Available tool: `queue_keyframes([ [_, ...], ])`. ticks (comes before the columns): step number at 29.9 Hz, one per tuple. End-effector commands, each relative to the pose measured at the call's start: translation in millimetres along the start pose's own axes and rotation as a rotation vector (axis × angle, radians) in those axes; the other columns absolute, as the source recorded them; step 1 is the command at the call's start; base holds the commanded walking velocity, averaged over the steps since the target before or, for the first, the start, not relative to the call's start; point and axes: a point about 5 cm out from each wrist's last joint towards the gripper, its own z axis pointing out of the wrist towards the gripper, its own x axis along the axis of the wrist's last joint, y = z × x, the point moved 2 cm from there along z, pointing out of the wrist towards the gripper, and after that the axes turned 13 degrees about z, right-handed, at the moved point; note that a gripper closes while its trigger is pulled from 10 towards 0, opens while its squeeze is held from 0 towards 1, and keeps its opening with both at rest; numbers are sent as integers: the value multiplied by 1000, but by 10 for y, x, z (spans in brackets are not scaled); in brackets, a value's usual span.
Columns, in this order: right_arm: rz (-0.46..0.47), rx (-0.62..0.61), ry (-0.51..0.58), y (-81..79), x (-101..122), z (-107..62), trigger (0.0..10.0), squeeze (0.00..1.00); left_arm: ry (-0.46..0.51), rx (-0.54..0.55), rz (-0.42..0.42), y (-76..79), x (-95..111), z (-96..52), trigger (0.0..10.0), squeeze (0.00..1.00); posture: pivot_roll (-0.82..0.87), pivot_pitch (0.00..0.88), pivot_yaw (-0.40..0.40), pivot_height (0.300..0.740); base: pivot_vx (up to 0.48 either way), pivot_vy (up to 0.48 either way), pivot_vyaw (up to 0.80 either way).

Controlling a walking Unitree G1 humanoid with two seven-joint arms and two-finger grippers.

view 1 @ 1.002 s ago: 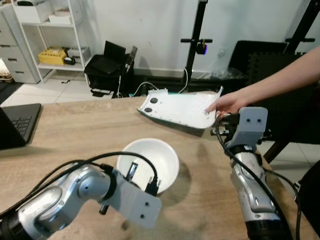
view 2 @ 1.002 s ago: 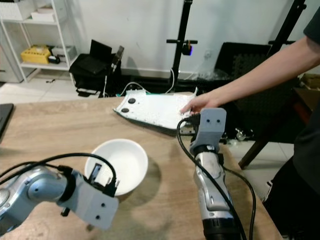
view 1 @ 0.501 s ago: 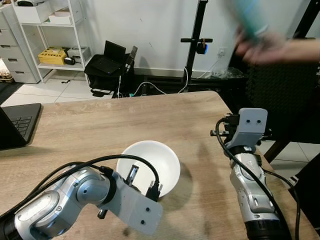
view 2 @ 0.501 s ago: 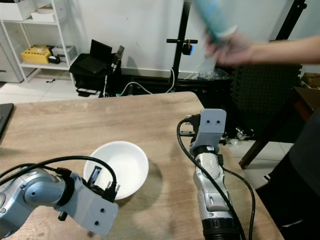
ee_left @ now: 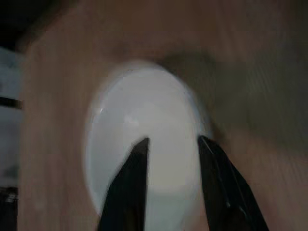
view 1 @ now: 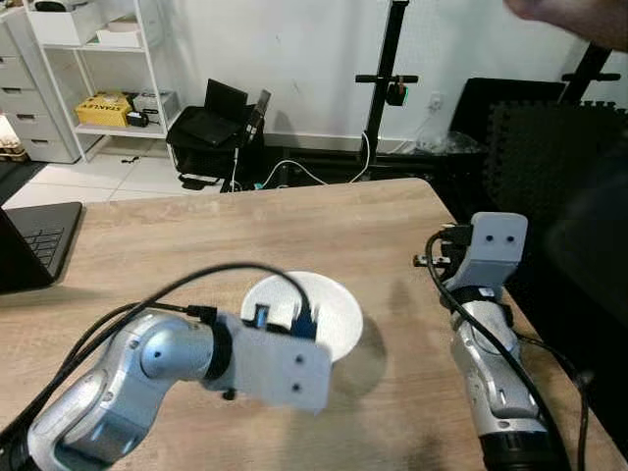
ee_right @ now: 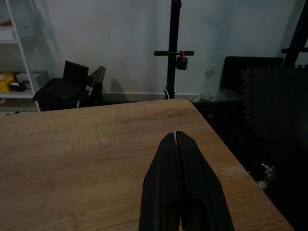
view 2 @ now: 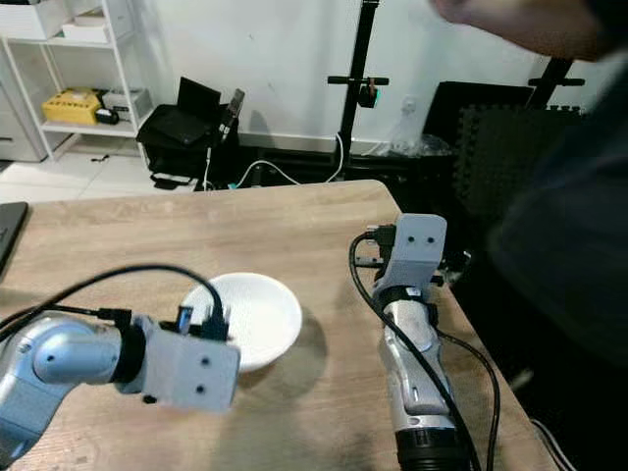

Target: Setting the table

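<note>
I have the left claw [ee_left: 171, 144] spread apart over the white bowl [view 2: 257, 316] on the wooden surface [view 1: 196, 235]; the right claw [ee_right: 176, 139] is pressed together.

Both arms: silver metallic shells, rounded segments, black joint collars. Left arm [view 1: 147, 368] ends in a grey boxy wrist block with dark screw holes; black cable loops over it. Right arm [view 1: 491, 373] has the same grey block with two dark screw dots, black cables alongside. Gripper fingers [ee_left: 127, 187] long, black, tapered.
</note>
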Motion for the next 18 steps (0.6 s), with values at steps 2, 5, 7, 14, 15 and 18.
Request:
queue_keyframes([
  [2, 12, 5, -8, -7, -36, -38, 10000, 0, 14, 181, -142, -164, -40, -134, 10000, 0, 145, 166, 34, 740, 0, 0, 0],
  [5, 16, 15, -11, -23, -41, -47, 10000, 0, 5, 256, -205, -239, -92, -230, 10000, 0, 144, 167, 27, 740, 0, 0, 0],
  [7, 17, 17, -12, -27, -42, -49, 10000, 0, 9, 259, -211, -242, -89, -256, 10000, 0, 144, 167, 27, 740, 0, 0, 0],
  [14, 15, 23, -15, -28, -45, -51, 10000, 0, 54, 282, -271, -258, -39, -363, 10000, 0, 141, 162, 25, 740, 0, 0, 0],
  [15, 15, 23, -15, -28, -45, -51, 10000, 0, 54, 282, -271, -258, -39, -363, 10000, 0, 141, 162, 25, 740, 0, 0, 0],
  [18, 15, 24, -14, -31, -43, -53, 10000, 0, 96, 419, -367, -399, -39, -371, 10000, 0, 137, 156, 25, 740, 0, 0, 0],
])
